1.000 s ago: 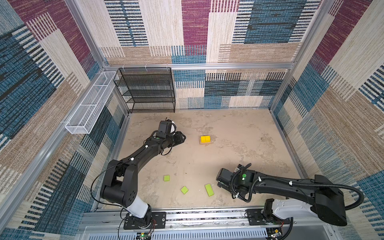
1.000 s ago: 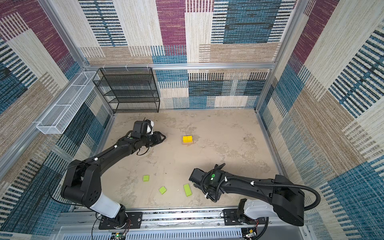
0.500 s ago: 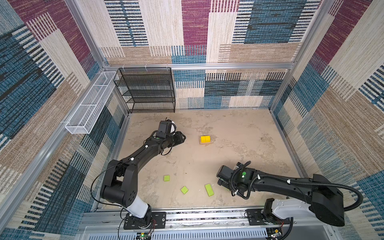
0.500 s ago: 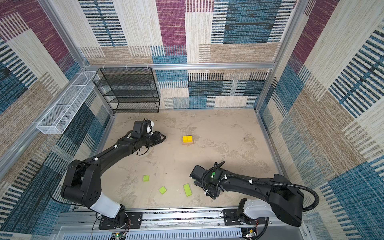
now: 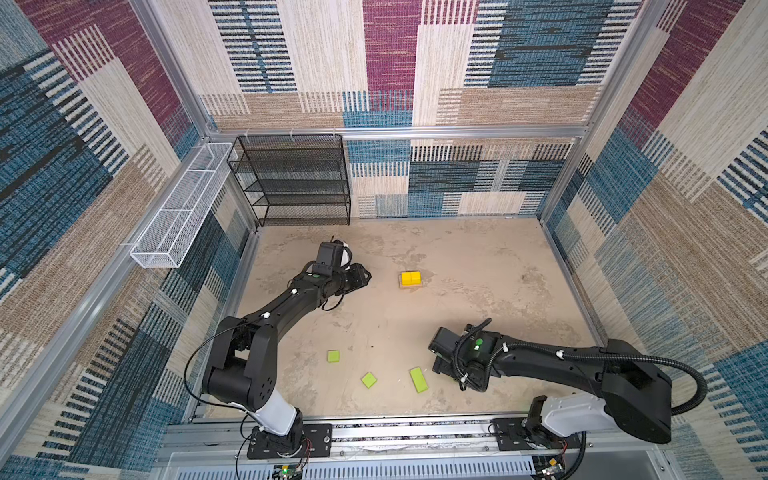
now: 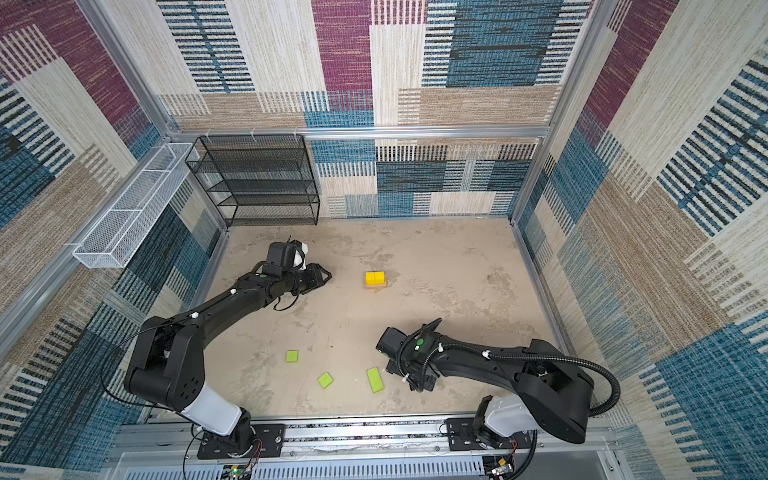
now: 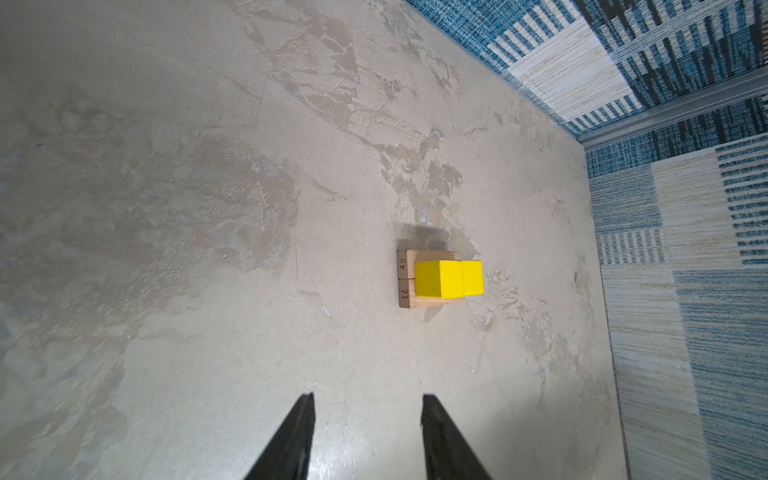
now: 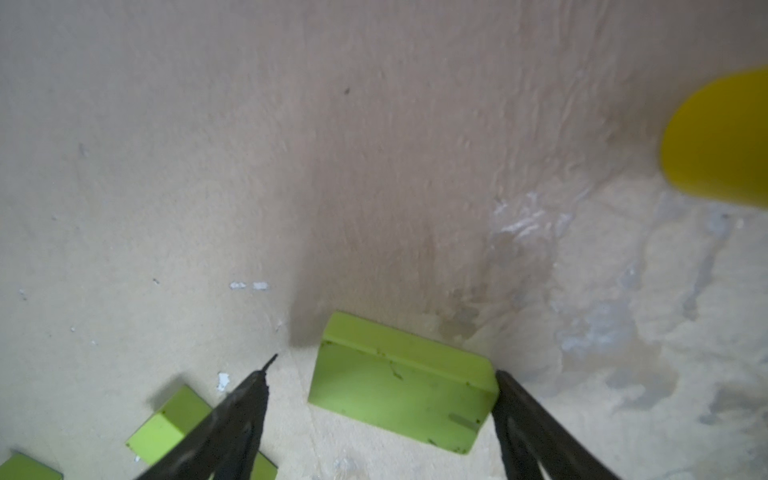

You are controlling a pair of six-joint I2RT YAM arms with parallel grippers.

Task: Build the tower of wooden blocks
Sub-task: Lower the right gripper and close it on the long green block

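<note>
The wood block tower's base, two yellow cubes [image 5: 410, 278] [image 6: 375, 278] [image 7: 449, 278] on two tan bars [image 7: 405, 278], stands mid-floor. My left gripper [image 5: 365, 276] [image 6: 326, 276] [image 7: 368, 397] hovers open and empty a short way from it. My right gripper [image 8: 384, 365] is low at the front, open around a long lime-green flat piece [image 5: 418, 379] [image 6: 375, 379] [image 8: 399, 382]; one finger touches its end, the other stands apart. Two smaller green pieces [image 5: 368, 380] [image 5: 333, 356] and another long one lie to its left. A yellow cylinder [image 8: 719, 137] shows only in the right wrist view.
A black wire shelf [image 5: 297, 178] stands at the back left wall. A white wire basket [image 5: 178, 208] hangs on the left wall. Patterned walls close the floor on three sides, with a metal rail [image 5: 415, 432] at the front.
My right gripper's jaws have narrowed around the long green piece, and its wrist has edged slightly toward it. The left arm has not moved.
</note>
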